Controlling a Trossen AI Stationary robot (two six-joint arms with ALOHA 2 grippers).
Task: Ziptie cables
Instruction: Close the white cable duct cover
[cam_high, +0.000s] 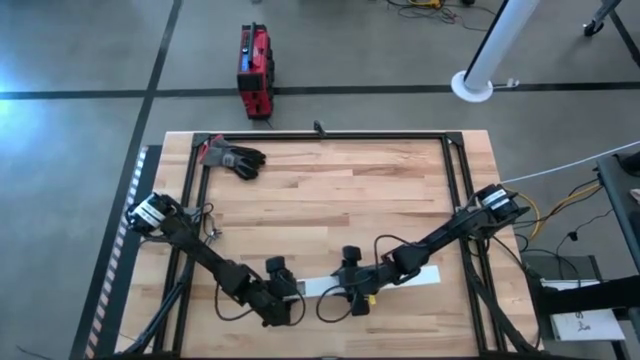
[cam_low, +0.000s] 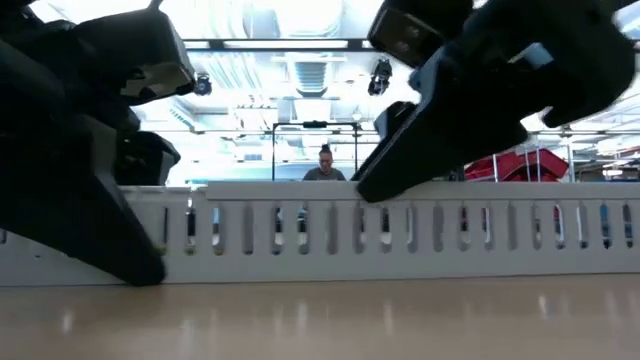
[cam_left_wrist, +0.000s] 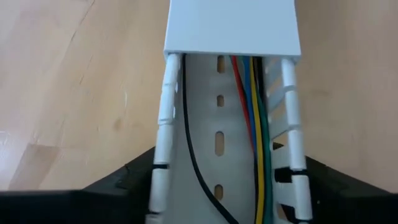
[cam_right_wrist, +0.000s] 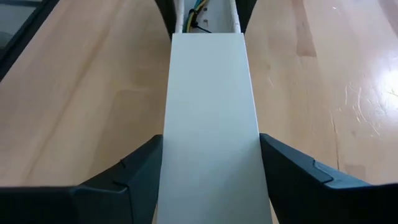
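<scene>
While cables (cam_left_wrist: 252, 118) lie inside duct (cam_left_wrist: 224, 143), left fingers (cam_left_wrist: 134, 180) flank duct.

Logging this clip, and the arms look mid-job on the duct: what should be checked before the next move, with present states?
1. Left gripper straddles the open slotted duct: ok.
2. Right gripper straddles the white cover: ok.
3. Coloured cables lie inside the duct: ok.
4. Black zip tie tail is also inside, curving loosely: ok.
5. Cover fully seated on the duct: cannot tell.
6. Zip tie present: ok, a black one is around the cables.
</scene>
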